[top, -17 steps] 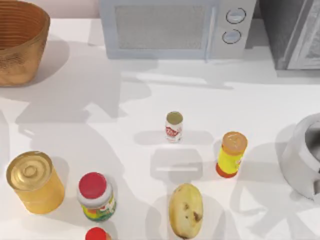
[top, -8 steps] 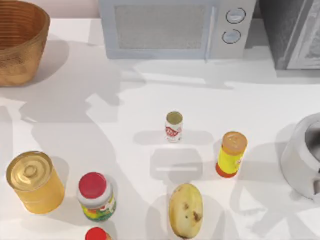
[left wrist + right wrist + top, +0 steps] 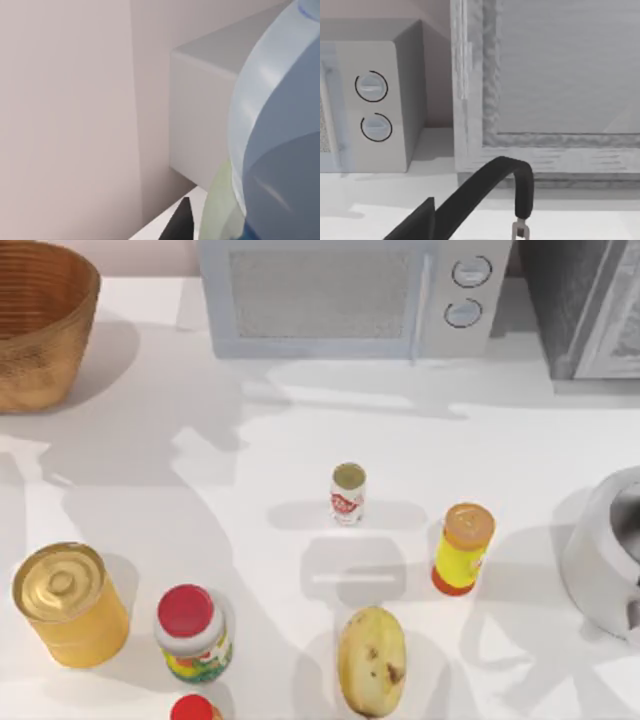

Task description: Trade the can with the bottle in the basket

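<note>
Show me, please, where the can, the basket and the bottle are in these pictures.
can (image 3: 348,494): top view, its labelled side.
basket (image 3: 40,360): top view, its outer woven wall.
bottle (image 3: 280,130): left wrist view, its clear curved body.

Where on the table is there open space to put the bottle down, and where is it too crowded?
Bare table lies between the basket, the microwave and the can, and also between the can and the golden tin. The front is crowded: golden tin, red-capped jar, potato and yellow bottle stand close together.

Top view looks straight down on the microwave; both wrist views face it, low and close.
</note>
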{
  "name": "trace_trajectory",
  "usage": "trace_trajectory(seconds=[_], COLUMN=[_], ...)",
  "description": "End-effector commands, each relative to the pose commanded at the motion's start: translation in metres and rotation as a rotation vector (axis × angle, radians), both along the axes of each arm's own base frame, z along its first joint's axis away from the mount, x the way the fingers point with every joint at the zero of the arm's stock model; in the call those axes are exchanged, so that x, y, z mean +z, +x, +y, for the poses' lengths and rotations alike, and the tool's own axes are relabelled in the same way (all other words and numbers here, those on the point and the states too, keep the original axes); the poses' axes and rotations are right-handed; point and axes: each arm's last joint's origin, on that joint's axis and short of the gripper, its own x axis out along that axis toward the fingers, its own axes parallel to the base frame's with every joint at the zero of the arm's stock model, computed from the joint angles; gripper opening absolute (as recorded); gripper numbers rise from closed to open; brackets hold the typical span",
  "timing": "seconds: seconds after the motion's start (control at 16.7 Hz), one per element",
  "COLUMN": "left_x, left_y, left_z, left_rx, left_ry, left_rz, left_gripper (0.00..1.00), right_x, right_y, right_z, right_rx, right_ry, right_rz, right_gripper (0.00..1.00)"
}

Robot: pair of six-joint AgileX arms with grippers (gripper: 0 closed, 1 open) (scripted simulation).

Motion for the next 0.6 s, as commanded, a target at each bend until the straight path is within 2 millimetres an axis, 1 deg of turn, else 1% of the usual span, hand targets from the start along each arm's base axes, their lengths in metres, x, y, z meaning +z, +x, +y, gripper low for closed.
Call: trace_trajectory(seconds=[0.36,0.42,0.6], left_x=[0.0000,0.0000,0.0000], left_y=[0.0000,0.0000,0.0000], left_z=[0.0000,0.0000,0.0000], left_rx=[0.000,0.000,0.000], left_ry=[0.000,0.000,0.000], left_rz=[0.000,0.000,0.000], left_gripper=[0.98,1.00,1.00], right_x=[0.0000,0.0000,0.0000], right_y=[0.0000,0.0000,0.0000], right_z=[0.0000,0.0000,0.0000], right_rx=[0.000,0.000,0.000], right_ry=[0.000,0.000,0.000], right_rz=[0.000,0.000,0.000], right_gripper=[1.00,1.00,1.00])
